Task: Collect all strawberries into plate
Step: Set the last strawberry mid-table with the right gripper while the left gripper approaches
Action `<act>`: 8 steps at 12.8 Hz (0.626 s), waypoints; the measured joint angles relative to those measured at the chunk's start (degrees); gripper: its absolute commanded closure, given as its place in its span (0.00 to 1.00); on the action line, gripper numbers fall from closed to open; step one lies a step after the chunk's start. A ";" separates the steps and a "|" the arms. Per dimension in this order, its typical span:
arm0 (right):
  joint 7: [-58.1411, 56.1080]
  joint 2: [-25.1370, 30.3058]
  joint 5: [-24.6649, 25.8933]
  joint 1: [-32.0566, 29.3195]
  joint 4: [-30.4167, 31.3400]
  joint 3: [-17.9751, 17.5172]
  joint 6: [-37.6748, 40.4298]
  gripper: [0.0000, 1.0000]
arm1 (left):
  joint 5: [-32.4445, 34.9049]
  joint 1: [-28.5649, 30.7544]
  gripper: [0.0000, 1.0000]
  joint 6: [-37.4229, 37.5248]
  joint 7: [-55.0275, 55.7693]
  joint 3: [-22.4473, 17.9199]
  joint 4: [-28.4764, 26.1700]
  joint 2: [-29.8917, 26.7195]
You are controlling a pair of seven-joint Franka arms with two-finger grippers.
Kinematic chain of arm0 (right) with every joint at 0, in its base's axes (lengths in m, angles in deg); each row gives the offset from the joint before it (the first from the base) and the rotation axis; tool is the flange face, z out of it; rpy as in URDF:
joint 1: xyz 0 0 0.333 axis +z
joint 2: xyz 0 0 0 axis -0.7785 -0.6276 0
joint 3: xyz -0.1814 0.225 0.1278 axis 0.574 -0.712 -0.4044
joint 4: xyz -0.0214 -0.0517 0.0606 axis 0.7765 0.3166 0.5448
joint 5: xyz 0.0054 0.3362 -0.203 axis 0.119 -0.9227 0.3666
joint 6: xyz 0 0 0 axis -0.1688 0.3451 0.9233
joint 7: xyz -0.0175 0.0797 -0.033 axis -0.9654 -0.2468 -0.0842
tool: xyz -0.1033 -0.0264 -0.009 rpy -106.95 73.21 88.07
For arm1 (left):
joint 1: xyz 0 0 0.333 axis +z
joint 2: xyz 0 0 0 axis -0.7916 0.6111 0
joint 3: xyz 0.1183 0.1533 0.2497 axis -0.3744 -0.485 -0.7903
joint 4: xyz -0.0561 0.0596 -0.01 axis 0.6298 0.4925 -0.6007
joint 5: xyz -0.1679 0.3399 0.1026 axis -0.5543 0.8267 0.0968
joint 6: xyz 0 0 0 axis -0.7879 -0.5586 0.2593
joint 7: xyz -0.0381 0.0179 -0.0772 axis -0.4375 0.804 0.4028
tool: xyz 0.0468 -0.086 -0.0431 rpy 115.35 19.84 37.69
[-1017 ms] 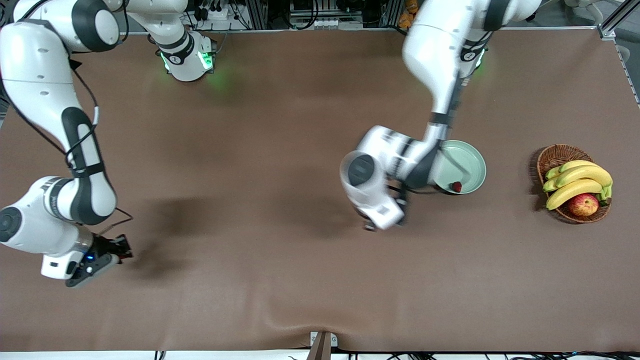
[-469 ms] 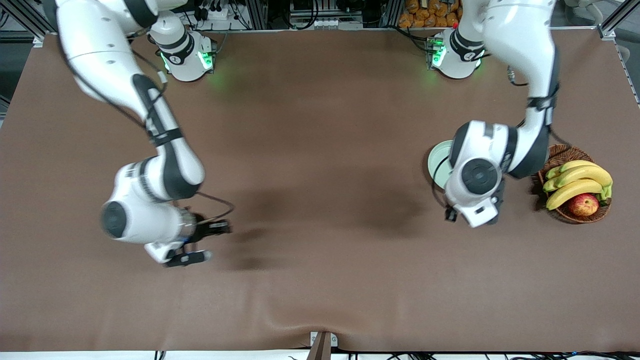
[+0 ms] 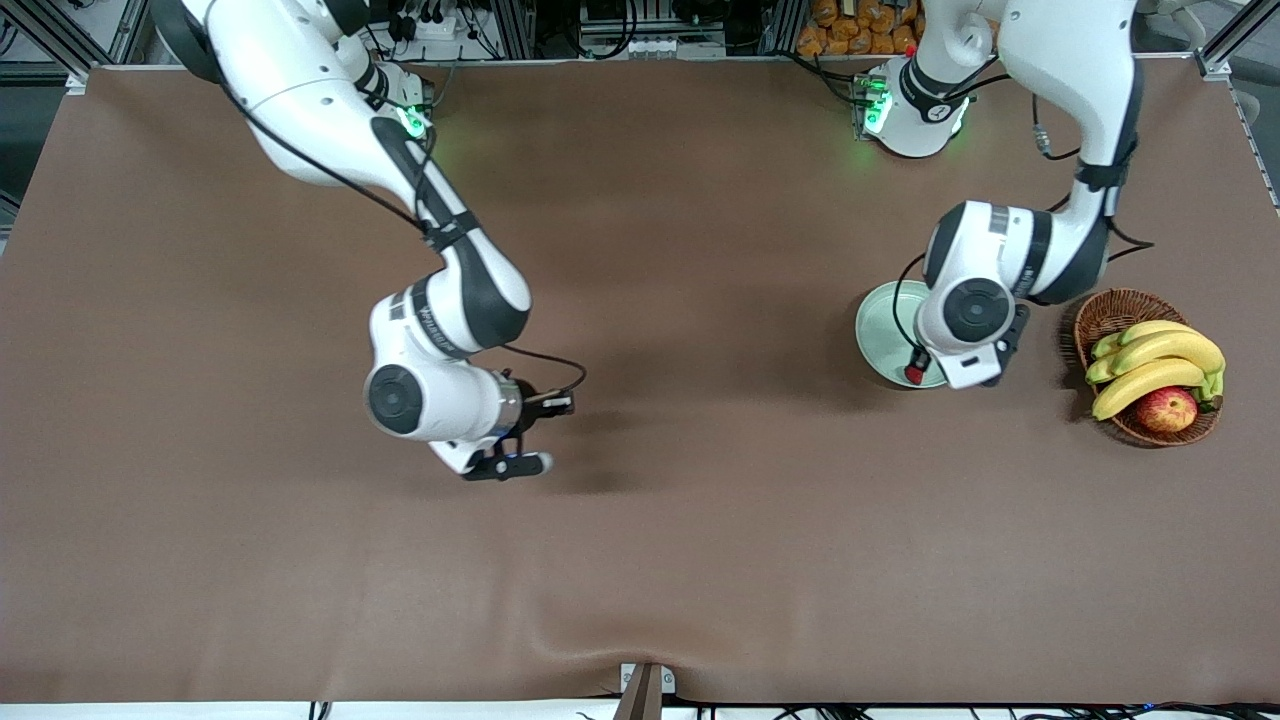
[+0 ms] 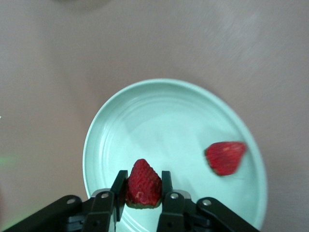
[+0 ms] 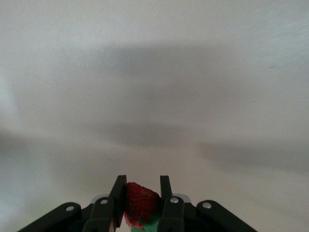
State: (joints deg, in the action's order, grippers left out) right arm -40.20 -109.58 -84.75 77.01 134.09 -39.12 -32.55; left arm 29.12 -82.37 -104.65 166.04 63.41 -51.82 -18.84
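The pale green plate point(image 3: 880, 325) point(image 4: 159, 116) sits toward the left arm's end of the table. My left gripper point(image 3: 915, 372) point(image 4: 143, 188) hangs over the plate, shut on a red strawberry point(image 4: 143, 183) with its tip pointing away from the wrist. A second strawberry point(image 4: 225, 157) point(image 3: 912, 375) lies on the plate beside it. My right gripper point(image 3: 540, 435) point(image 5: 141, 195) is over bare table near the middle, shut on a third strawberry point(image 5: 141, 199) whose green cap shows between the fingers.
A brown wicker basket point(image 3: 1110, 305) stands beside the plate toward the left arm's end, holding bananas point(image 3: 1160, 360) and a red-yellow apple point(image 3: 1167, 409). A small bracket point(image 3: 645, 685) sticks up at the table's near edge.
The left arm swung from the table's middle to over the plate, carrying its strawberry. The right arm travelled from its own end of the table toward the middle, still gripping its strawberry.
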 measured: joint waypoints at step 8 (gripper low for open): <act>1.36 -6.68 -0.07 7.31 0.40 0.17 -10.88 0.19 | 0.00 -0.54 0.00 -2.48 2.16 10.39 6.52 -6.39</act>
State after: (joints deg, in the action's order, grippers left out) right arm -38.84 -116.25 -84.82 84.32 134.49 -38.95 -43.43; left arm 29.12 -82.91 -107.13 168.20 73.80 -45.30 -25.23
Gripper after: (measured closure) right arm 0.674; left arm 0.000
